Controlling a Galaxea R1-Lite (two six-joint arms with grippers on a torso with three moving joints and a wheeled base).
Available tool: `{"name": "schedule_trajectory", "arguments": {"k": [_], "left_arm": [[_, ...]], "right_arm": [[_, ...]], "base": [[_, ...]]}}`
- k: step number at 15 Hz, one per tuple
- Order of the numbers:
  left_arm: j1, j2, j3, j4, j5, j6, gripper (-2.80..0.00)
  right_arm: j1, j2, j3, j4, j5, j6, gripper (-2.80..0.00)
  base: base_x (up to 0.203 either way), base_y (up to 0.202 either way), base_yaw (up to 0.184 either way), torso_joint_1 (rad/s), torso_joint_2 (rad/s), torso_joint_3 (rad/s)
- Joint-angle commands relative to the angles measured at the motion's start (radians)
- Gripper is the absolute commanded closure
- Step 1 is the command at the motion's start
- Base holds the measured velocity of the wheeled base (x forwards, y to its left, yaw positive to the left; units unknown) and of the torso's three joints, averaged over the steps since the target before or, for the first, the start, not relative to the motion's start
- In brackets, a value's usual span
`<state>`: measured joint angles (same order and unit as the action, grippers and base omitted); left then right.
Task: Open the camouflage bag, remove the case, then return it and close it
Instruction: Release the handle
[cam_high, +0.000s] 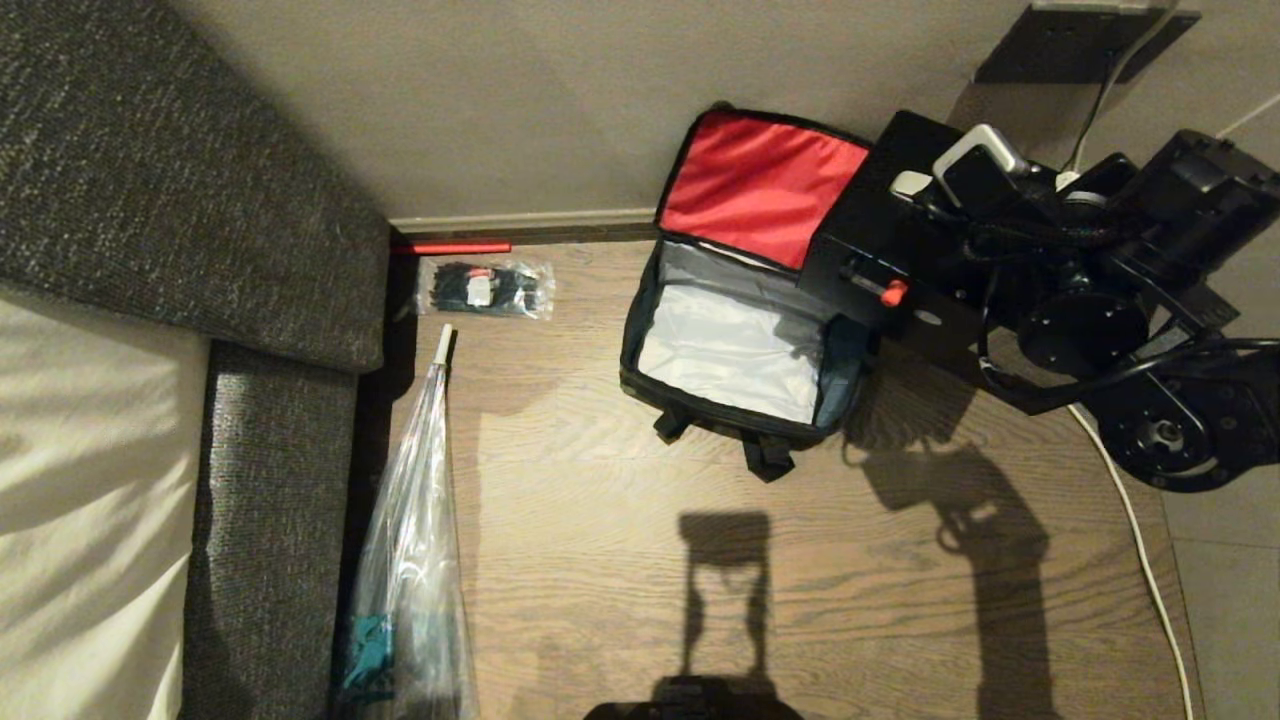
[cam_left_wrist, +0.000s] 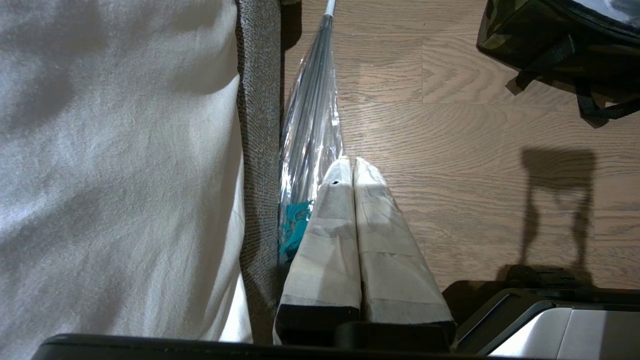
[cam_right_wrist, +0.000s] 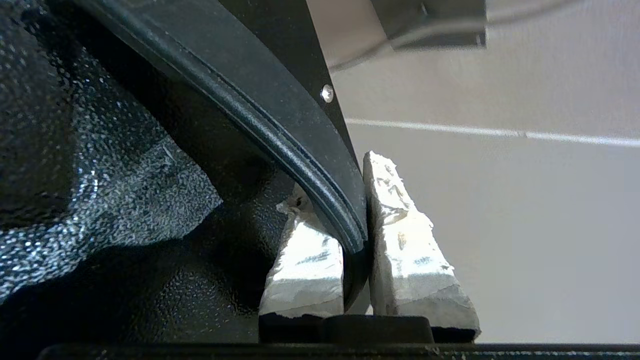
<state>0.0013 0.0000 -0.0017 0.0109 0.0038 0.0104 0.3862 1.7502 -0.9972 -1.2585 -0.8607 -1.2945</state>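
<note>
Item: case (cam_high: 880, 262), black, hanging by its strap handle (cam_right_wrist: 305, 150), which the right gripper (cam_right_wrist: 356, 200) is clenching. Camouflage bag (cam_high: 740, 330) lying open below and beside it. Left gripper (cam_left_wrist: 352, 170) sitting pressed closed, idle. Handling: keeping the case level while clearing the rim.

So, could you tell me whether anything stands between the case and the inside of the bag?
Nothing visible does. The bag lies open, red lid folded back, its pale lining bare. The right gripper holds the case by its strap handle at the bag's right edge.
</note>
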Motion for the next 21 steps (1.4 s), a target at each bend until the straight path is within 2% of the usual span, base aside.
{"name": "schedule_trajectory", "arguments": {"k": [1,13,21], "left_arm": [[0.000,0.000,0.000,0.000,0.001,0.000,0.00],[0.000,0.000,0.000,0.000,0.001,0.000,0.00],[0.000,0.000,0.000,0.000,0.001,0.000,0.00]], "right_arm": [[-0.039,-0.004,0.006,-0.012,-0.006,-0.004,0.00],[-0.215,0.015,0.034,-0.022,-0.002,0.047,0.00],[-0.322,0.102,0.023,-0.020,-0.001,0.081,0.00]], "base": [[0.000,0.000,0.000,0.000,0.00,0.000],[0.000,0.000,0.000,0.000,0.00,0.000],[0.000,0.000,0.000,0.000,0.00,0.000]]}}
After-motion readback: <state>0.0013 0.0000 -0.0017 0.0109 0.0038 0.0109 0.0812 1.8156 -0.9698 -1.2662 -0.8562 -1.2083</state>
